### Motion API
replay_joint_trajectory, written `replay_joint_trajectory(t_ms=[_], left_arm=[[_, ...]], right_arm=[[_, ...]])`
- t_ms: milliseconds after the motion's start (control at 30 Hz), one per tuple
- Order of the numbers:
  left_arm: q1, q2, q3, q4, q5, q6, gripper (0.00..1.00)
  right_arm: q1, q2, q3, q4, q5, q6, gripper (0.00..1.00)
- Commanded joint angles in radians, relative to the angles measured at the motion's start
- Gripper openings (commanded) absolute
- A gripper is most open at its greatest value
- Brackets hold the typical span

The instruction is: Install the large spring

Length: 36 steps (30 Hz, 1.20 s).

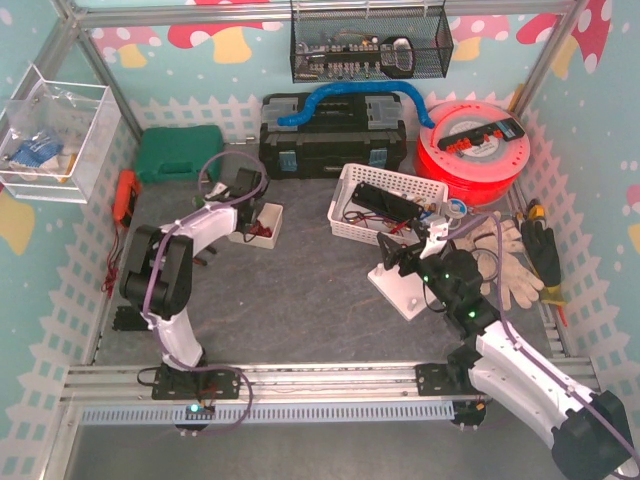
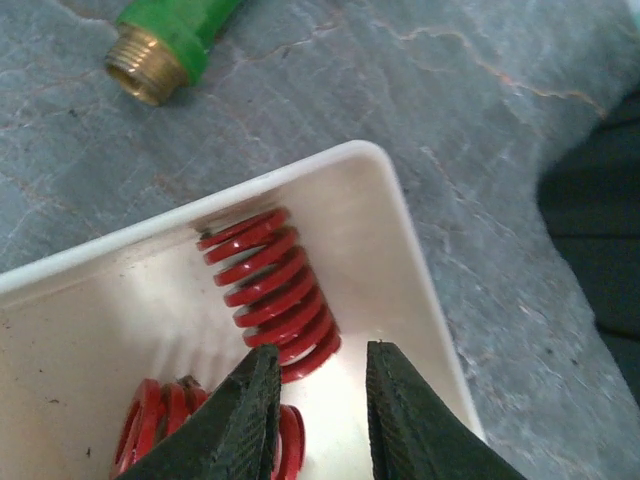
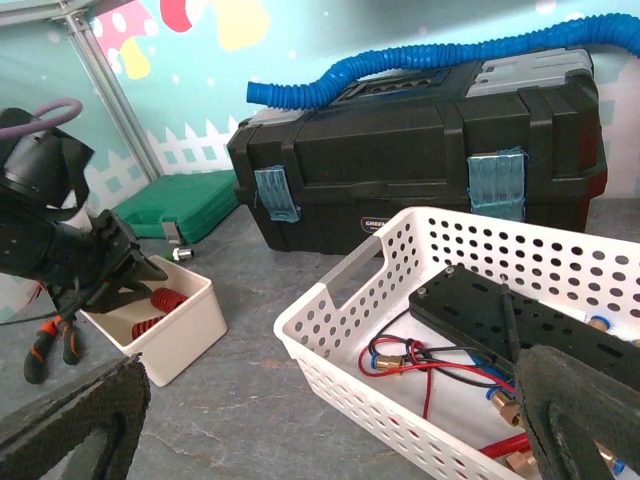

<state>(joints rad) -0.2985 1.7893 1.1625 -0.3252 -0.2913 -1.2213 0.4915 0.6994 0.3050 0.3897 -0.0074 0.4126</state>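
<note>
A large red coil spring (image 2: 270, 285) lies in the corner of a small white box (image 2: 405, 250). One other red spring lies beside it, partly hidden by my fingers. My left gripper (image 2: 322, 350) reaches down into the box. Its jaws stand narrowly apart over bare box floor, and the left fingertip (image 2: 255, 375) sits right by the spring's near end. From above, the left gripper (image 1: 250, 212) hangs over the box (image 1: 268, 228). My right gripper (image 3: 330, 420) is wide open and holds nothing, near the white basket (image 3: 330, 300).
The perforated basket (image 1: 385, 200) holds a black plate and wires. Behind it are a black toolbox (image 1: 330, 135) with a blue hose, a green case (image 1: 180, 155) and a red spool (image 1: 475, 150). Gloves (image 1: 510, 260) lie at the right. A green brass-threaded fitting (image 2: 165, 50) lies near the box.
</note>
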Motion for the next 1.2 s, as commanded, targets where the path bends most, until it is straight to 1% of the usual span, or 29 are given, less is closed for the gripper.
replay_joint_trajectory(t_ms=[0, 100, 233, 500, 700, 967, 1100, 1167], left_arm=[[-0.016, 0.052, 0.058, -0.107, -0.120, -0.126, 0.29], [-0.016, 0.084, 0.072, -0.105, -0.126, -0.139, 0.28], [-0.016, 0.134, 0.114, -0.104, -0.111, -0.100, 0.27], [-0.016, 0.171, 0.134, -0.079, -0.123, -0.082, 0.28], [-0.017, 0.204, 0.111, -0.055, -0.089, -0.089, 0.36], [-0.016, 0.238, 0.086, -0.043, -0.068, -0.103, 0.40], [-0.016, 0.252, 0.090, -0.038, -0.058, -0.099, 0.46], [-0.016, 0.256, 0.093, -0.035, -0.056, -0.093, 0.47]], right_arm=[[-0.002, -0.010, -0.008, -0.004, 0.016, 0.002, 0.99], [-0.003, -0.014, -0.009, -0.007, 0.019, 0.001, 0.99], [-0.003, -0.015, -0.009, -0.007, 0.021, 0.000, 0.99], [-0.001, -0.008, -0.009, -0.007, 0.025, -0.001, 0.99], [-0.002, -0.009, -0.010, -0.008, 0.032, -0.003, 0.99], [-0.002, -0.018, -0.012, -0.009, 0.037, -0.003, 0.99], [-0.002, -0.017, -0.013, -0.008, 0.038, -0.003, 0.99], [-0.002, -0.019, -0.014, -0.009, 0.039, -0.003, 0.99]])
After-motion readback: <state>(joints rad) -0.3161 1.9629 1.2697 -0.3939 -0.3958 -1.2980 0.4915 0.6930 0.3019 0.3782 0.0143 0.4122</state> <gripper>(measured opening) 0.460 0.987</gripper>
